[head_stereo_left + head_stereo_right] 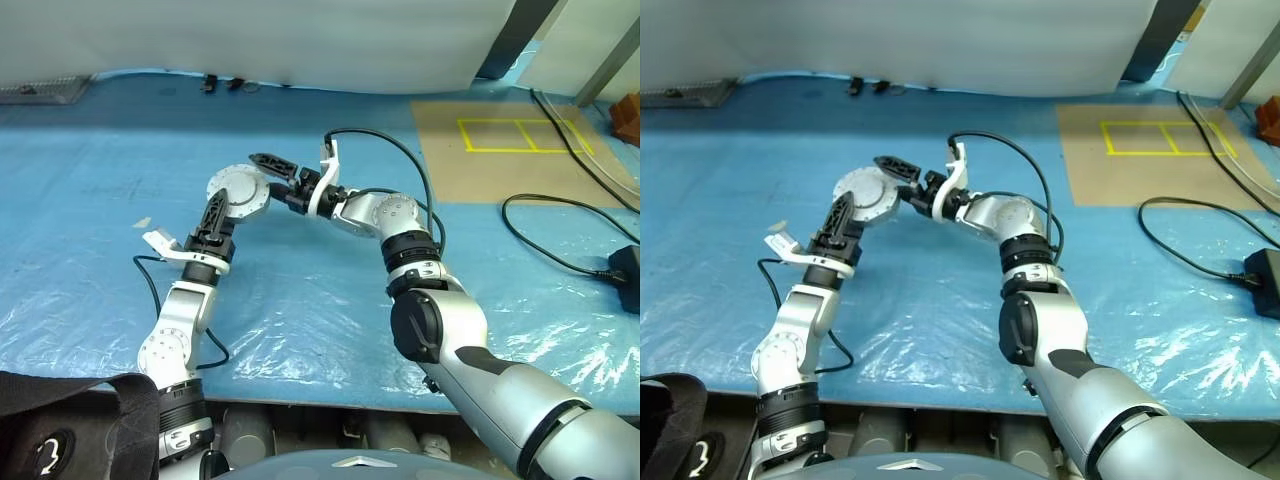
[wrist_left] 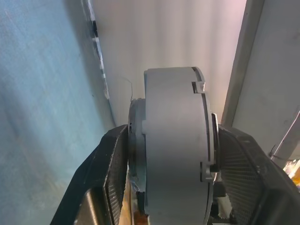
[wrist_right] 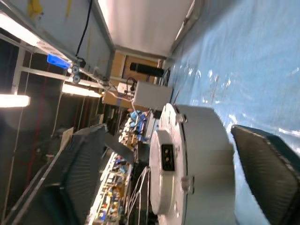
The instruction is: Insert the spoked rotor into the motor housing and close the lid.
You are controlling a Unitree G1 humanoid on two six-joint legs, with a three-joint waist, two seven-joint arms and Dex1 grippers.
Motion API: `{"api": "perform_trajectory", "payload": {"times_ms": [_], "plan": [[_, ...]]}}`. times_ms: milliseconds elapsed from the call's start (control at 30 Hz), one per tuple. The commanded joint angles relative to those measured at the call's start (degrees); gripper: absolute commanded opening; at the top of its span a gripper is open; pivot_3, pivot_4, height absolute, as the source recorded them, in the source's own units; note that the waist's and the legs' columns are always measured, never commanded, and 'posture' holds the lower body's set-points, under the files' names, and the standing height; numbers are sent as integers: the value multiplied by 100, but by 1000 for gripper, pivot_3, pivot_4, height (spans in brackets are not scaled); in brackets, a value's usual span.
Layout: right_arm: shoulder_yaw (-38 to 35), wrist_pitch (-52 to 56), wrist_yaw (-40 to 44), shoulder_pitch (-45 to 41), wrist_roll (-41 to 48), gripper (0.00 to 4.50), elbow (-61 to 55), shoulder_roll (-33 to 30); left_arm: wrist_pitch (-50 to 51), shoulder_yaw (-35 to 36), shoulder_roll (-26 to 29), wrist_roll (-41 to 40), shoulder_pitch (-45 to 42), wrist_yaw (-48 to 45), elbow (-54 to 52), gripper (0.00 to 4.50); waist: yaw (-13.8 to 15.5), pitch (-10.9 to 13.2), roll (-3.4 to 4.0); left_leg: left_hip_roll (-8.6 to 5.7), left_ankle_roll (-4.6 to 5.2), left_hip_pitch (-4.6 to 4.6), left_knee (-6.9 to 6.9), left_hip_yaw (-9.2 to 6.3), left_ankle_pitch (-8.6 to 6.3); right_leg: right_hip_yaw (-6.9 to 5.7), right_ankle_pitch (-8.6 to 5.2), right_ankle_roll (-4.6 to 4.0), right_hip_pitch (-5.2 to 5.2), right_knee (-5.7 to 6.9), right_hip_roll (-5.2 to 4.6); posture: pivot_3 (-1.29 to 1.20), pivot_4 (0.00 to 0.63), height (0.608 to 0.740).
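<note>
My left gripper is shut on a round grey motor housing, holding it raised above the blue table. A plain light grey round face, the lid, is turned up toward the head views. In the left wrist view the thick grey body sits clamped between the black fingers. My right gripper reaches in from the right, open, its fingers standing either side of the same disc with gaps. The spoked rotor is hidden.
The table is covered in blue plastic sheet. A brown board with yellow tape lies at the back right, with black cables and a black adapter beside it. A small white scrap lies to the left.
</note>
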Motion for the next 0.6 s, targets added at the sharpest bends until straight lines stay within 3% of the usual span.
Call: {"api": "perform_trajectory", "payload": {"times_ms": [33, 233, 433, 600], "plan": [[80, -380, 39, -194, -135, 4388, -22, -94, -232, 198, 28, -147, -225, -245, -129, 2661, 1, 1, -2, -1, 0, -1, 0, 0, 0, 0, 0, 0, 0, -1, -1, 0, 150, 740], [649, -909, 225, -141, -731, 4388, -130, -226, -1019, 641, -60, 5, -625, -331, 203, 2661, -4, 8, -12, 0, 0, -7, 2, -3, 0, -2, 1, 1, 0, 0, 0, 0, 150, 740], [827, -1053, 295, -88, -895, 4388, -251, -170, -2306, 1088, 212, 993, -1188, -210, 1220, 2661, -5, 14, -23, 0, 2, -6, 4, -8, 1, -5, 1, 2, 0, 0, 0, 0, 150, 740], [815, -1006, 334, -81, -829, 4388, -337, -118, -2636, 1160, 539, 1601, -1402, -322, 2213, 2661, 9, 17, -29, -1, 12, -7, 5, -13, 7, -7, 3, 5, 0, 0, 0, 0, 150, 740]]}}
